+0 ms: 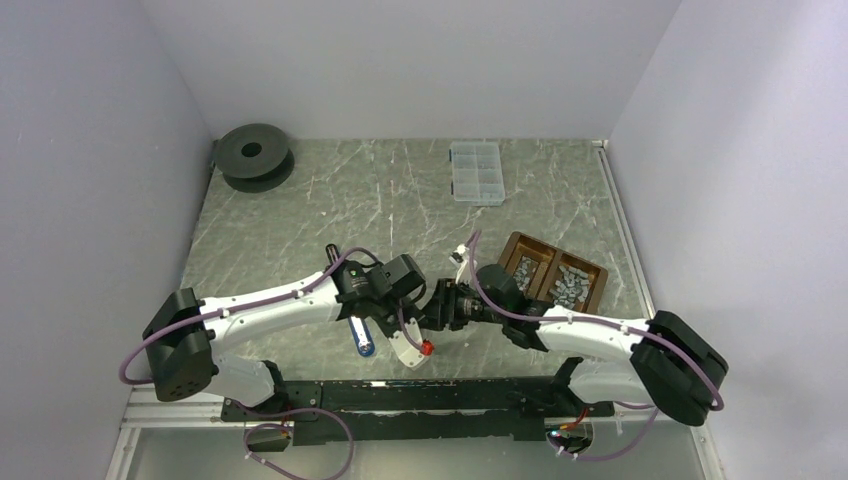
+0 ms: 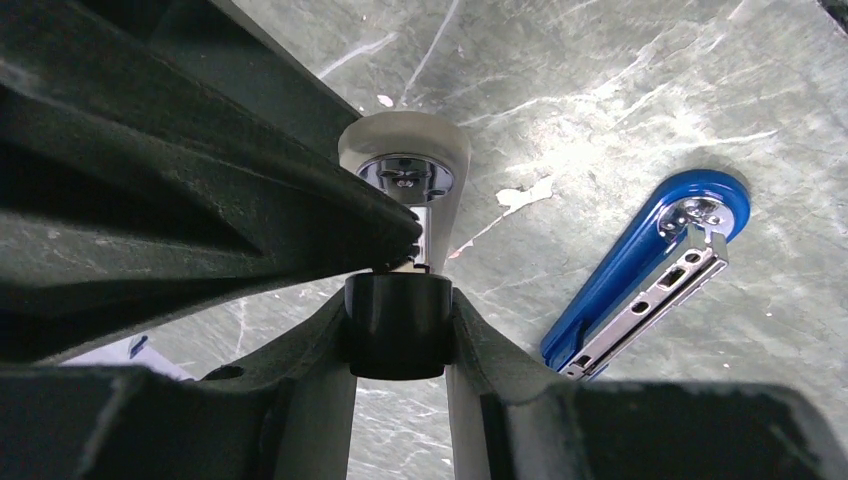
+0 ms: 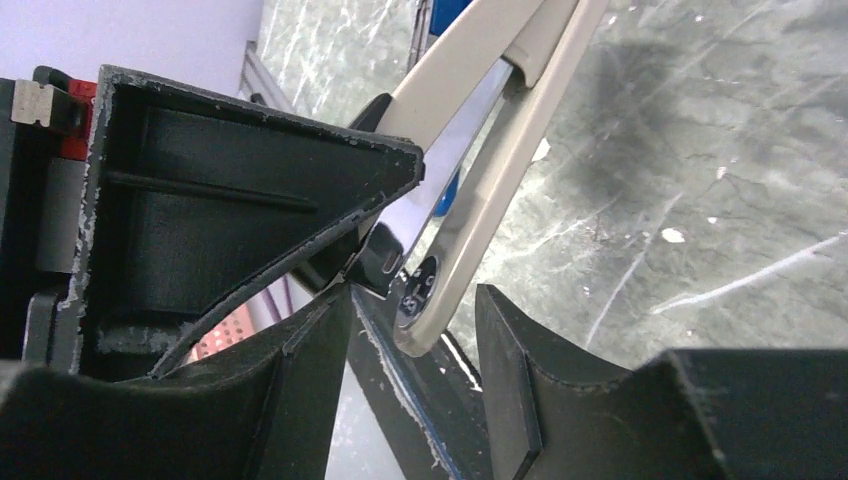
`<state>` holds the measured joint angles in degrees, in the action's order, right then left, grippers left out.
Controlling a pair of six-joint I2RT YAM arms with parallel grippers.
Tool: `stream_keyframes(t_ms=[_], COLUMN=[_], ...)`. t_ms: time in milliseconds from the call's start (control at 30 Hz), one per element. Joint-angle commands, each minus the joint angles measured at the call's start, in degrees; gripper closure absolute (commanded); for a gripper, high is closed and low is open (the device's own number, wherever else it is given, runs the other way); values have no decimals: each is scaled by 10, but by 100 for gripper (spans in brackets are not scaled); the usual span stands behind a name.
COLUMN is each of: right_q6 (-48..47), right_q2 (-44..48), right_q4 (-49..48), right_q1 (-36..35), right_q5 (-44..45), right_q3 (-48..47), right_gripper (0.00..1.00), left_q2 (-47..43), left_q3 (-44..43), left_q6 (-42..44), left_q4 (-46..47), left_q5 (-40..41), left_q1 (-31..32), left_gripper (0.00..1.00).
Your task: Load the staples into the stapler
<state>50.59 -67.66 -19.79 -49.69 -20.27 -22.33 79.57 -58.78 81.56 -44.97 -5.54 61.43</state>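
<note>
Two staplers: the left gripper [image 2: 398, 305] pinched the beige plastic stapler [image 2: 403, 140] by its black end piece; the blue open stapler [image 2: 640, 265] lay beside. The right gripper [image 3: 410, 335] stood spread around the beige nose. Silver-grey staple strips [image 1: 568, 283] sat in the brown wooden tray [image 1: 517, 240]. Risk: right closure twisting it loose.

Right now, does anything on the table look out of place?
Yes: the blue plastic stapler lies open on the grey marbled table, its metal staple channel swung clear of the blue cover.
</note>
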Motion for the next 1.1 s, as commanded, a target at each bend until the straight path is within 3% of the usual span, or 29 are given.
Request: stream_keyframes(t_ms=[0,233,767,867,1067], right_q6=[13,42,57,65,71], right_q2=[-27,-92,-126,-136,-122], right_q4=[-89,-169,-218,-239,-245], right_q1=[6,10,24,24,28], right_q5=[-34,-70,-74,-79,-80], right_q3=[-12,9,8,6,39], right_gripper=[51,62,65,73,100], left_q2=[-16,-17,-15,-13,-24], left_q3=[-22,-31,-47,-51,-41], left_q6=[-10,-15,-30,-37,-37], left_q4=[37,44,34,31,30], left_q5=[10,15,12,9,5], left_q1=[9,11,21,28,31], left_gripper=[100,100,100,100,100])
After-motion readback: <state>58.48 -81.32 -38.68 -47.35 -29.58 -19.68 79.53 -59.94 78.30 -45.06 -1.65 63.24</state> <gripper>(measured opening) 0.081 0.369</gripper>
